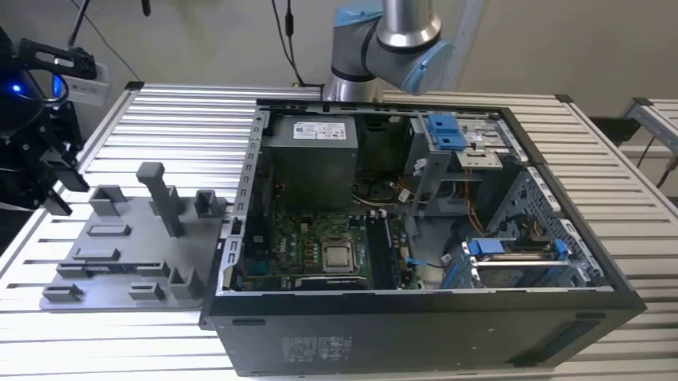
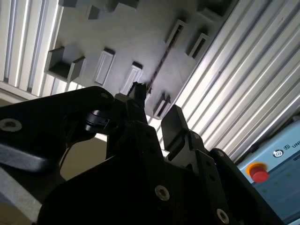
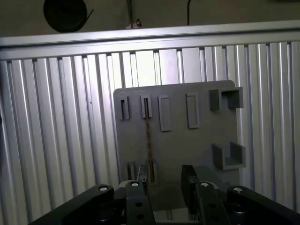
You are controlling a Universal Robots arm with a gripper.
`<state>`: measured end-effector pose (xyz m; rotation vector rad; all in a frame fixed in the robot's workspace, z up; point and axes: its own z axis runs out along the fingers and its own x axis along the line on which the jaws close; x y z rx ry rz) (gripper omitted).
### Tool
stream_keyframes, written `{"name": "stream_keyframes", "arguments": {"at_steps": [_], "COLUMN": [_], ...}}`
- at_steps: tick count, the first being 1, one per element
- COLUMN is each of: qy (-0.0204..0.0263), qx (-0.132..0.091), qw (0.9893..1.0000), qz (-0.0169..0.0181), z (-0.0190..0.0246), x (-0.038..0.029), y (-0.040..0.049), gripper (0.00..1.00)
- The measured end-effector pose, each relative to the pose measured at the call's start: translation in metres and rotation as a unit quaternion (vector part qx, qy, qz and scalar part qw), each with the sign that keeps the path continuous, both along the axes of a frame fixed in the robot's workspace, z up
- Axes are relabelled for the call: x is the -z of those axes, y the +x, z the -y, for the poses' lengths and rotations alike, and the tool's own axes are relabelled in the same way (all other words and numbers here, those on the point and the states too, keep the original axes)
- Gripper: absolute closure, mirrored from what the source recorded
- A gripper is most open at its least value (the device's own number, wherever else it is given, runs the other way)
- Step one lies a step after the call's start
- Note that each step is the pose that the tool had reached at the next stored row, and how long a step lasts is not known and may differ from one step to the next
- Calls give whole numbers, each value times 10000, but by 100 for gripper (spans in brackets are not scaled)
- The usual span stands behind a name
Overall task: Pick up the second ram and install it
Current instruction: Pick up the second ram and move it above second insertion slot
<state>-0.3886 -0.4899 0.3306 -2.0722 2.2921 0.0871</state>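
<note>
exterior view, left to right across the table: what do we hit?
gripper → grey tray → open computer case, and inside it: motherboard → drive cage with blue clips

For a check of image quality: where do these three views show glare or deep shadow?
Exterior view: the table slats glare white near the grey tray, and the computer case is dim inside. Second wrist view: the gripper is a backlit black mass against bright slats. First wrist view: uneven light, strong glare on the slats just beyond the tray; the ram, edge-on, shows as a thin line.
</note>
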Motion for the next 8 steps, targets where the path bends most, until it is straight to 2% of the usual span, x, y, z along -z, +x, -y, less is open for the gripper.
{"name": "stream_keyframes", "arguments": {"at_steps": [8], "qy": [0], "qx": [0], "qw": [10000], "qz": [8], "z": [0], "x": [87], "y": [0], "gripper": [58]}}
